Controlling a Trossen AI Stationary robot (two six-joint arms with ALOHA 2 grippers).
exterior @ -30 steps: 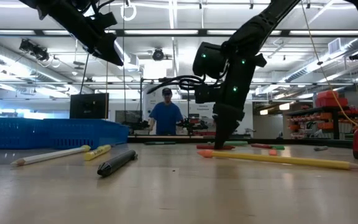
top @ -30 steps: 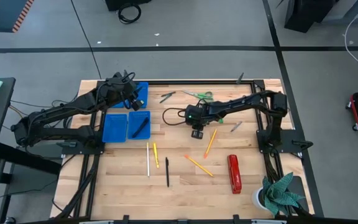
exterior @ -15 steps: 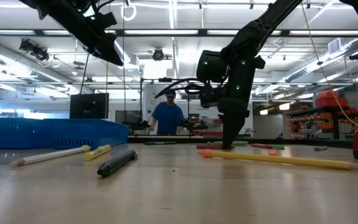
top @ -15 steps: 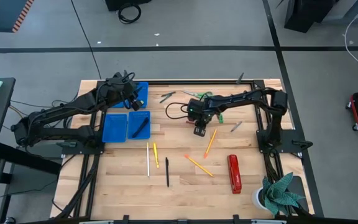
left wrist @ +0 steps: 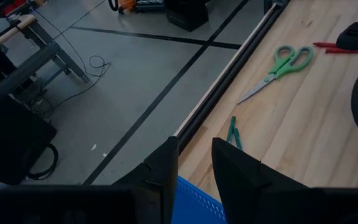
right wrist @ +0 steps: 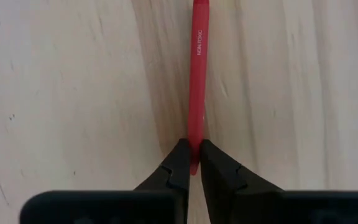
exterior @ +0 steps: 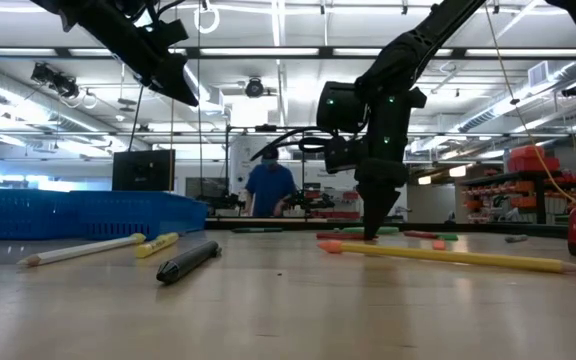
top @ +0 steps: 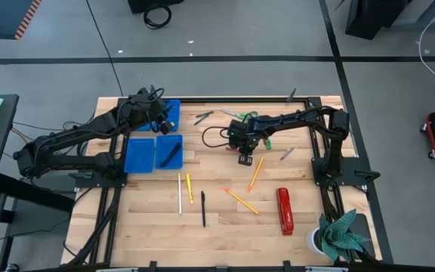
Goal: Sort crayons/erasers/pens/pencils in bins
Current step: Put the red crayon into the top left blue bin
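Observation:
A red crayon [right wrist: 195, 74] lies flat on the wooden table; in the low view it is the low red stick [exterior: 340, 236] beside the fingertips. My right gripper [right wrist: 191, 163] [top: 245, 159] stands over it near the table's middle, pointing down and shut on its end. Orange pencils [top: 256, 173] [top: 242, 200], a yellow pencil [top: 189, 187], a white pencil [top: 180, 193] and a black pen [top: 202, 208] lie loose nearer the front. My left gripper [left wrist: 194, 168] [top: 162, 115] hangs open above the far blue bin [top: 173, 107], holding nothing. My right gripper pinches the crayon's end [right wrist: 194, 144] between its two fingertips, one on each long side. The fingers come from above, pointing steeply down. The crayon lies flat on the table and runs straight away from the fingers.
Two more blue bins [top: 140, 154] [top: 169, 151] stand at the left, one with a dark pen [top: 171, 154] inside. Green-handled scissors [top: 245, 115] lie near the far edge, a red stapler [top: 284, 211] at the front right. A person [exterior: 266, 188] stands beyond the table.
My right gripper has shifted slightly toward the table's right, tipped steeper until it points almost straight down, and drawn its fingers together on the red crayon. The crayon still lies on the table.

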